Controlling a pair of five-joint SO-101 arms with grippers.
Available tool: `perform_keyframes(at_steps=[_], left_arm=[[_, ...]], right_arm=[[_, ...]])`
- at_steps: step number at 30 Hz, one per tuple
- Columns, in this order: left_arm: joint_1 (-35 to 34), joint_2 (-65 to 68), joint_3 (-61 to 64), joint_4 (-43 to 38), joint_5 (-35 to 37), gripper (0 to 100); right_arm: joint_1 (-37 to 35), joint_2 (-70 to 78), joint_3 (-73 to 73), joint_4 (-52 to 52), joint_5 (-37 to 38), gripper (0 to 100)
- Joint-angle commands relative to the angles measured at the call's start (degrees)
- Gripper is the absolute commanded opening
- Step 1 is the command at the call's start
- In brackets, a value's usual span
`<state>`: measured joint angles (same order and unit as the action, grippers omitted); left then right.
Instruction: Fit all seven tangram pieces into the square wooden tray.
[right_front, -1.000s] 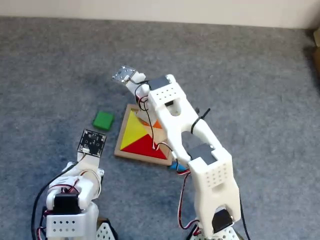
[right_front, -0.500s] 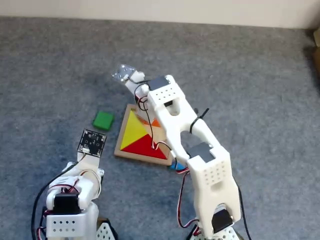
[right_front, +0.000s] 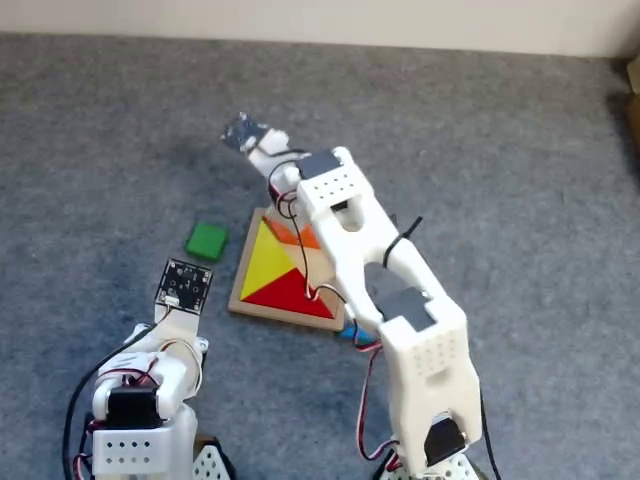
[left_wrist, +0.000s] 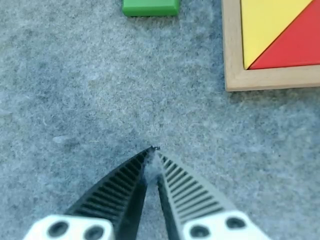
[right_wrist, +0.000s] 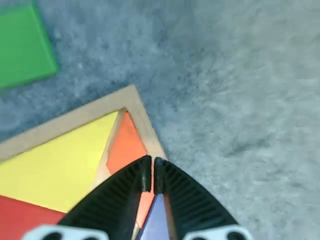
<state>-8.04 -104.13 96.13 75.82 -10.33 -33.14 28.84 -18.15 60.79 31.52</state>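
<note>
High view: one green piece (right_front: 207, 240) near one wooden tray (right_front: 241, 270).

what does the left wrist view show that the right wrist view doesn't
Left wrist, not right wrist: the left gripper, shut over grey carpet.
Right wrist, not left wrist: the right gripper, shut, plus an orange piece and a blue piece.
Both: the green square, wooden tray, yellow piece and red piece.

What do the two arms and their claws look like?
The left arm and right arm are white plastic shells with grids of small holes, black motors and thin red, black and white cables. The left claw and right claw have dark, ridged, pointed fingers on white bases.
</note>
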Motion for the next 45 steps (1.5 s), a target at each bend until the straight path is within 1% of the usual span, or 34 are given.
perform_keyframes(at_steps=[1, 5, 11, 15, 17, 19, 22, 26, 32, 38, 45], left_arm=[[-0.7, -0.4, 1.0, 0.2, 0.2, 0], [-0.7, -0.4, 1.0, 0.2, 0.2, 0], [-0.7, -0.4, 1.0, 0.2, 0.2, 0], [-0.7, -0.4, 1.0, 0.2, 0.2, 0], [-0.7, -0.4, 1.0, 0.2, 0.2, 0], [-0.7, -0.4, 1.0, 0.2, 0.2, 0], [-0.7, -0.4, 1.0, 0.2, 0.2, 0], [-0.7, -0.4, 1.0, 0.2, 0.2, 0], [-0.7, -0.4, 1.0, 0.2, 0.2, 0], [-0.7, -0.4, 1.0, 0.2, 0.2, 0], [-0.7, -0.4, 1.0, 0.2, 0.2, 0]], right_arm=[[0.0, -9.6, -0.1, 0.7, -4.2, 2.0], [0.8, -14.7, 1.9, 7.7, -6.9, 2.0], [0.8, -20.0, 8.1, 20.8, -7.1, 2.3], [0.9, -23.7, 13.8, 25.1, -7.0, 2.9], [0.7, -26.2, 17.9, 25.9, -6.9, 6.5], [0.6, -29.4, 23.1, 25.9, -6.2, 12.9], [0.7, -34.4, 32.8, 25.4, 0.2, 20.4], [0.9, -39.6, 45.2, 20.4, 4.7, 21.8], [0.7, -41.5, 58.5, 7.6, 6.9, 22.0], [0.9, -41.5, 65.9, -4.5, 7.6, 22.0], [1.0, -41.4, 70.5, -10.9, 7.6, 21.7]])
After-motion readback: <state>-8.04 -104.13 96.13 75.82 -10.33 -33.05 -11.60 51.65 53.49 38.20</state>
